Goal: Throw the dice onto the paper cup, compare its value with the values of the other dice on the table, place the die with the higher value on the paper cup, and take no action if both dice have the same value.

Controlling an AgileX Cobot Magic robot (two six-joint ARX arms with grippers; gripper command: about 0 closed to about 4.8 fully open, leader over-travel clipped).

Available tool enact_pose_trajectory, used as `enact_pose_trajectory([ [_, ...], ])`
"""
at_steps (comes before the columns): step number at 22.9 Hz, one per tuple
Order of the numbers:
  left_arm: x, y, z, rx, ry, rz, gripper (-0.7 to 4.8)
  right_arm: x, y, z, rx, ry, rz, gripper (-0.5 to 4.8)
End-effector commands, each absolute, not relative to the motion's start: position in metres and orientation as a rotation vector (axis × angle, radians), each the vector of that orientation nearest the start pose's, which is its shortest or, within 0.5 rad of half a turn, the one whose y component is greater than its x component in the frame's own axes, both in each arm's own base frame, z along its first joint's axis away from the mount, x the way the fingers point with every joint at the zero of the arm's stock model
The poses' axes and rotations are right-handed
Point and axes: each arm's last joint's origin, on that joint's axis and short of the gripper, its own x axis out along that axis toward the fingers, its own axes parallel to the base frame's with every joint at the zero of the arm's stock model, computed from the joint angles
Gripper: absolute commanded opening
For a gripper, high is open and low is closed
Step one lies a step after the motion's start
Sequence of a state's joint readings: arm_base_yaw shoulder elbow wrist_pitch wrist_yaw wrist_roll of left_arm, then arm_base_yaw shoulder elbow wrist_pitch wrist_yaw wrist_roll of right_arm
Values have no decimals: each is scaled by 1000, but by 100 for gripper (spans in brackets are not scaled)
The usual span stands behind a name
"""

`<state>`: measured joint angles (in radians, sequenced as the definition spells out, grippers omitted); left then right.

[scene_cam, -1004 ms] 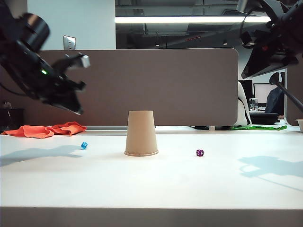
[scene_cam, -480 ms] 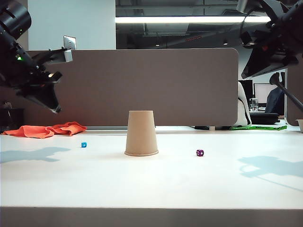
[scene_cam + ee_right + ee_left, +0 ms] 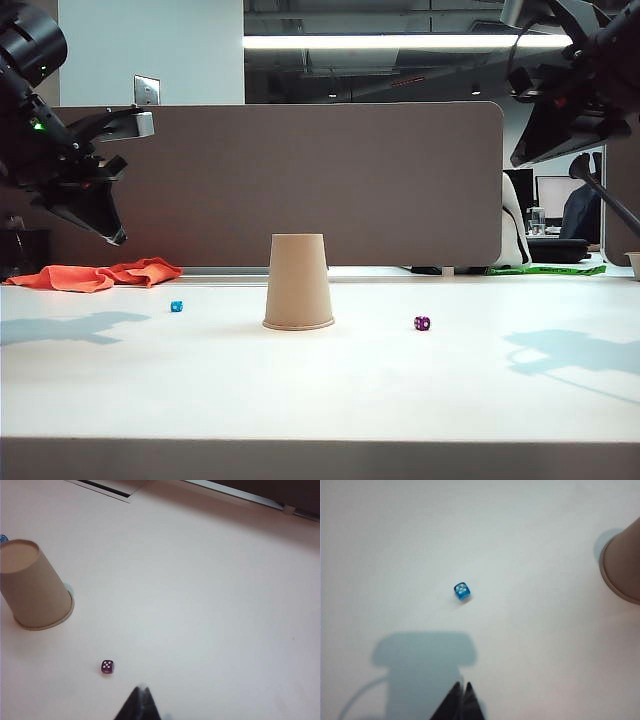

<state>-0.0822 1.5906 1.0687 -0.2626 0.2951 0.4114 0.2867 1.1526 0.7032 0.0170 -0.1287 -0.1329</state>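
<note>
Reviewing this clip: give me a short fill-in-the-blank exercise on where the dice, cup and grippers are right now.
1. The paper cup stands upside down on the table, with nothing on its ____.
2. In the exterior view, the blue die lies to the ____ of the cup.
3. The purple die shows ____ white pips on its upper face.
4. The left gripper and the right gripper are both ____ and hold nothing.

Missing words: top; left; five; shut
</note>
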Motion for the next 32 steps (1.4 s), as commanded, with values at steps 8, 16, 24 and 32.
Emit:
enact_pose_trajectory([
  [8, 334, -36, 232, 302, 680, -513, -6, 236, 74, 255, -163, 391, 442, -1],
  [16, 334, -36, 233, 301, 675, -513, -6, 236, 74, 255, -163, 391, 442, -1],
  [24, 337, -19, 243, 84, 624, -479, -6, 236, 63, 258, -144, 380, 406, -1],
  [32, 320, -4, 274, 93, 525, -465, -6, 234, 31, 263, -77, 380, 409, -1],
])
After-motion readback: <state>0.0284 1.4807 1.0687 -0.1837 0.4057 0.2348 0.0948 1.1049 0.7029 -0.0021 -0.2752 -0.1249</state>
